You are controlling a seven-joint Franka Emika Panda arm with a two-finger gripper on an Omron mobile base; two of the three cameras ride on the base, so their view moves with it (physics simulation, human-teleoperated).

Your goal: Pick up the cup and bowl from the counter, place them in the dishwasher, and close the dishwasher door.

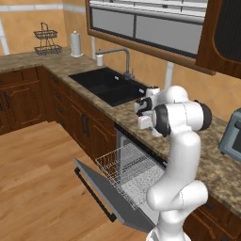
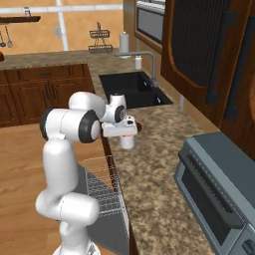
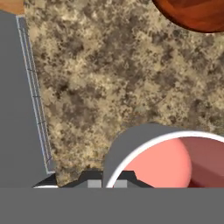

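Note:
The white cup (image 2: 127,142) with its pink-red inside (image 3: 157,164) stands on the speckled counter (image 2: 149,169) near its front edge. My gripper (image 2: 127,135) hangs straight above it, shut on the cup's rim; in the hand view the fingertips (image 3: 94,180) pinch the wall at the near edge. The dark reddish-brown bowl (image 3: 192,13) rests on the counter just beyond the cup, partly behind my hand (image 2: 139,127). Below the counter the dishwasher stands open, its grey door (image 1: 108,195) dropped down and the white wire rack (image 1: 124,167) pulled out.
A black sink (image 1: 108,84) with a tall faucet (image 1: 126,59) lies left of the cup. A grey toaster oven (image 2: 219,194) stands on the counter to the right. A paper towel roll (image 1: 76,44) and a wire basket (image 1: 47,41) sit far back.

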